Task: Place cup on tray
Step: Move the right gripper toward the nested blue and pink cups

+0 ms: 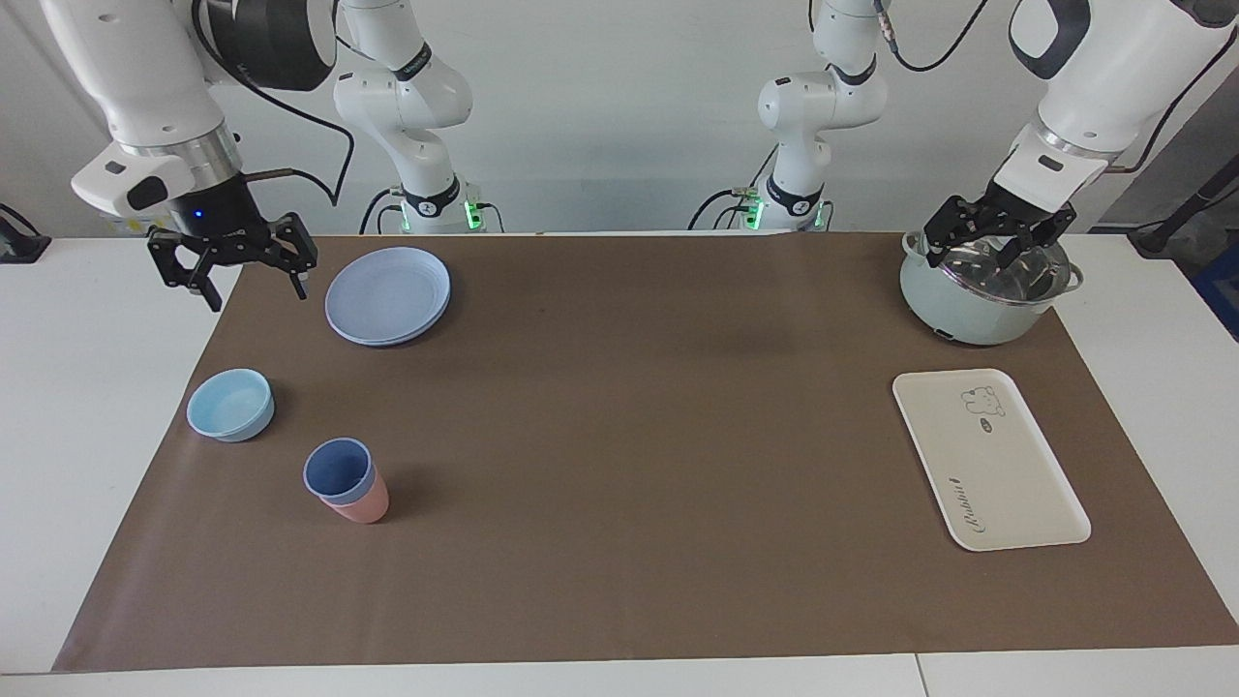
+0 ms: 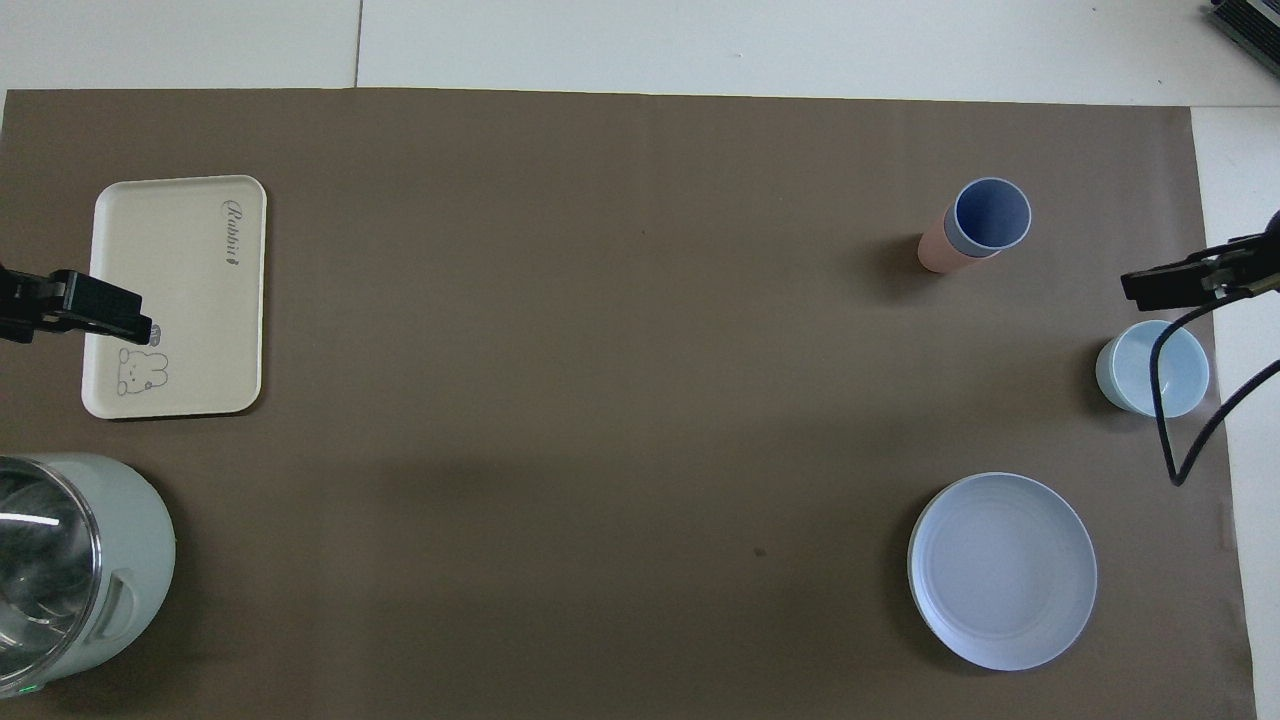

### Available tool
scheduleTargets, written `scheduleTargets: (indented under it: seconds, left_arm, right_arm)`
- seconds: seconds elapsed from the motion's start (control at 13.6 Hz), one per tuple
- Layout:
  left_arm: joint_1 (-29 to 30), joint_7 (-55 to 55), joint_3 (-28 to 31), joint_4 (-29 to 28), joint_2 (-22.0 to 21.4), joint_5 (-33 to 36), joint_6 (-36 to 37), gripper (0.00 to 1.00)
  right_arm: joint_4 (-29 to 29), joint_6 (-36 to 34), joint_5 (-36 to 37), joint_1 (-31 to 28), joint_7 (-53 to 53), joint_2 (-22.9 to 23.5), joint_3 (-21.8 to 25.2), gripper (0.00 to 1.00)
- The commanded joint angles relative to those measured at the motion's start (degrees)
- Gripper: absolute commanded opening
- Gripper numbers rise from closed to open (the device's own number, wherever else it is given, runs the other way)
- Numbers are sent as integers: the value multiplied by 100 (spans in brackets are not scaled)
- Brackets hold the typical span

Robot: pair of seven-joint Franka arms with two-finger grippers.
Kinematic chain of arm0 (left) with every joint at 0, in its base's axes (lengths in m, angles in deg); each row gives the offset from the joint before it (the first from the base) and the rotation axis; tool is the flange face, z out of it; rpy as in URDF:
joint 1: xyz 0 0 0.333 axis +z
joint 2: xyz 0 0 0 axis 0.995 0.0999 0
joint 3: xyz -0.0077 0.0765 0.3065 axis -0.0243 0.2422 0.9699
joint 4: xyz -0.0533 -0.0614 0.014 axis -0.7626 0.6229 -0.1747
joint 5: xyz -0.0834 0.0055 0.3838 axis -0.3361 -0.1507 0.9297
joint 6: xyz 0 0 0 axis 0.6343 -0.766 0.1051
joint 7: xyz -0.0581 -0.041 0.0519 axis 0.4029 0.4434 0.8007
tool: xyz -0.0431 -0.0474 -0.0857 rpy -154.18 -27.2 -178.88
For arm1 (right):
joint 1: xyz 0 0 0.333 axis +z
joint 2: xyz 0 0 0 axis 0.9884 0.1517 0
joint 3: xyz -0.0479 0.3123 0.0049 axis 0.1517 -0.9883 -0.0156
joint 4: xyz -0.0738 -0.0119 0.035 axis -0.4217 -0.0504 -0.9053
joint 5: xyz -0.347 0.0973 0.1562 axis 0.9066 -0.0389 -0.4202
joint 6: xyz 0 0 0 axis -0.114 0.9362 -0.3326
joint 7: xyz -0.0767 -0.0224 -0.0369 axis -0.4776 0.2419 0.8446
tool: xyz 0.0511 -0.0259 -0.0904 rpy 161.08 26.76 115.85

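Observation:
The periwinkle-blue cup [image 1: 338,471] [image 2: 990,215] stands upright, nested inside a pink cup [image 1: 363,507] [image 2: 936,250], on the brown mat toward the right arm's end. The cream tray [image 1: 1007,474] [image 2: 180,250], with its bear drawing, lies flat and bare toward the left arm's end. My right gripper [image 1: 256,294] hangs open over the mat's edge beside the light-blue bowl, well apart from the cup. My left gripper [image 1: 989,259] hovers open over the tray, holding nothing. In the overhead view only one dark finger [image 2: 1165,285] of the right gripper and one finger [image 2: 100,305] of the left show.
A pale green pot [image 1: 968,315] [image 2: 110,560] with a glass lid sits near the left arm, nearer to the robots than the tray. A round blue plate [image 1: 387,295] [image 2: 1002,570] and a light-blue bowl [image 1: 230,405] [image 2: 1150,370] lie at the right arm's end. A cable [image 2: 1170,420] dangles over the bowl.

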Motion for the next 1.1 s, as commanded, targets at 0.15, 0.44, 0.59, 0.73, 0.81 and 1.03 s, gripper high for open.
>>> scheduleTargets:
  seconds: [0.15, 0.44, 0.59, 0.73, 0.81, 1.03]
  left_arm:
    - [69, -53, -20, -148, -136, 25, -12, 100]
    - [69, -62, -20, -148, -136, 25, -3, 100]
    - [69, -62, -20, -148, -136, 25, -12, 100]
    - [77, -70, -20, -148, -145, 25, -21, 100]
    - [69, -62, -20, -148, -136, 25, -91, 100]
    - [69, -70, -20, -157, -136, 25, -127, 100]
  right_arm:
    - [-1339, 1999, -561, -432, 3214, -76, -24, 100]
    - [-1420, 2170, -2604, -1064, 5524, 503, -24, 100]
    - [-1411, 2153, -3878, -1267, 6529, 864, -24, 100]
    - [-1402, 2074, -4775, -1346, 6700, 1128, -33, 100]
    - [-1394, 2004, -5320, -1347, 6761, 1251, -33, 100]
    - [-1350, 1872, -6079, -1355, 7058, 1567, -33, 100]
